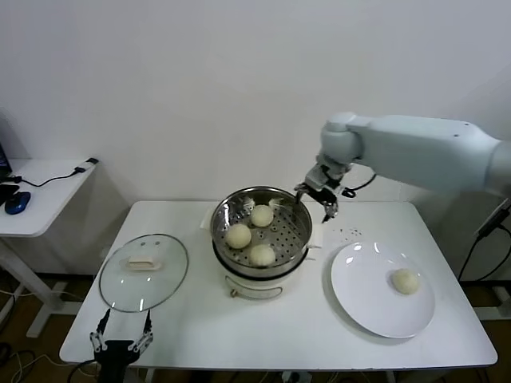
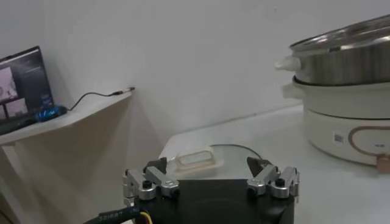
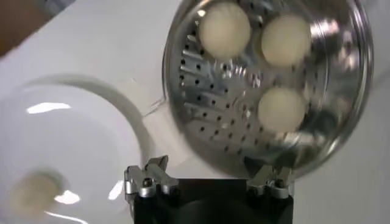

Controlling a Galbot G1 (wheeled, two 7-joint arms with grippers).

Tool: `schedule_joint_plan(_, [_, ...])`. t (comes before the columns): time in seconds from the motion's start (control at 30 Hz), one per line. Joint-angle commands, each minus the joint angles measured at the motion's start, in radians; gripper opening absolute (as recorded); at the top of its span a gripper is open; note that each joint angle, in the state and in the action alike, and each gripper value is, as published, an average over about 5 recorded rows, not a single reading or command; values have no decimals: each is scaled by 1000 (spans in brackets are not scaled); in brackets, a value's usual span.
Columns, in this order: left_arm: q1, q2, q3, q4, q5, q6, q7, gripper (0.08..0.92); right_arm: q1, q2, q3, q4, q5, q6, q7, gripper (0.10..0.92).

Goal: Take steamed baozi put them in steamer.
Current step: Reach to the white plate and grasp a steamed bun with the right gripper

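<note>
The shiny steel steamer (image 1: 297, 214) stands on its white pot base at the table's middle, with three cream-white baozi (image 1: 238, 235) on its perforated floor (image 3: 213, 100). One more baozi (image 1: 405, 281) lies on the white plate (image 1: 359, 299) to the right, also seen blurred as a baozi (image 3: 33, 189) in the right wrist view. My right gripper (image 1: 317, 199) hovers open and empty over the steamer's far right rim. The left gripper (image 1: 120, 339) hangs open and idle off the table's front left edge, near the glass lid.
A round glass lid (image 1: 144, 271) with a white handle (image 2: 195, 159) lies at the table's left. A side desk (image 1: 40, 191) with a blue mouse and cable stands farther left. The white wall runs behind the table.
</note>
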State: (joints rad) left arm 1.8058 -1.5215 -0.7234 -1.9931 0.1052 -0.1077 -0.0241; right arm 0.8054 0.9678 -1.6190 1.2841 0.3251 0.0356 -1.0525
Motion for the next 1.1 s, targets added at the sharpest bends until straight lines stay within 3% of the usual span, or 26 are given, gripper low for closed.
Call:
schedule_joint_plan(0.03, [-2, -1, -1, 1, -1, 1, -1, 823, -68, -306, -15, 2, 164, -310, -13, 823])
schedule_joint_plan(0.43, [-2, -3, -4, -5, -1, 0, -1, 823, -477, -431, 275, -103, -138, -271, -42, 823])
schedule_joint_plan(1.1, [-4, -7, -10, 11, 8, 4, -4, 823, -749, -358, 562, -307, -241, -215, -22, 823])
